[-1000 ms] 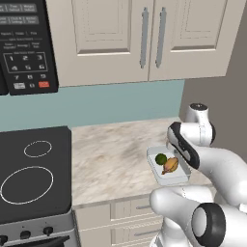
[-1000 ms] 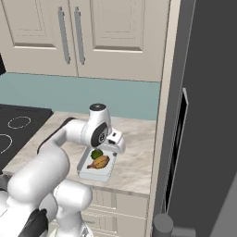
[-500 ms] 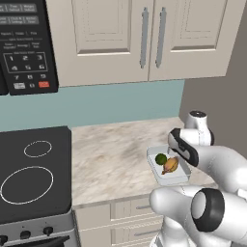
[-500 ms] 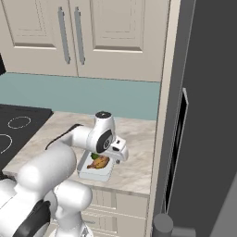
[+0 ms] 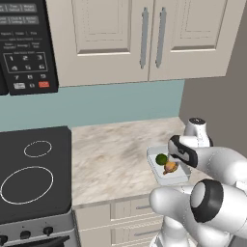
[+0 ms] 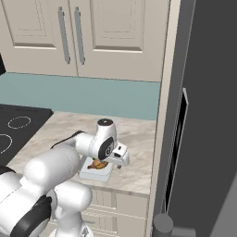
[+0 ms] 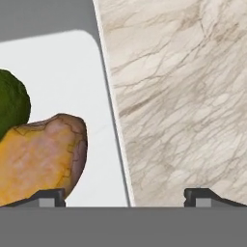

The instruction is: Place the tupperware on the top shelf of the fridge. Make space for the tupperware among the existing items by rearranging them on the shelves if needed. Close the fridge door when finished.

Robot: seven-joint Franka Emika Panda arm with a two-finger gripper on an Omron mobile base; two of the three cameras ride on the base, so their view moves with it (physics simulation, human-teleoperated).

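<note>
The shallow clear-white rectangular tupperware (image 5: 168, 167), holding a round green fruit (image 5: 161, 158) and a brown drumstick-shaped piece of food (image 5: 170, 167), sits on the veined marble counter (image 5: 111, 154) near its front edge, just beside the tall grey fridge (image 6: 203, 115). The white arm's two-finger gripper (image 7: 124, 195) hangs low over the tray with its jaws spread wide and grasping nothing. In the hand view, one dark fingertip stands over the tray's interior by the drumstick and the other over bare marble, so the jaws straddle the tray's side wall.

To do the pick well, the hand should descend straight, letting the wall pass between the fingers without nudging the food, then clamp firmly on the rim.

The right base view shows the fridge's side and dark panel, which the left base view barely catches; there the hand covers much of the tray, so contact with the rim probably has not happened, though that is unclear. The left base view shows the black stovetop (image 5: 34, 173) and microwave (image 5: 26, 46).
</note>
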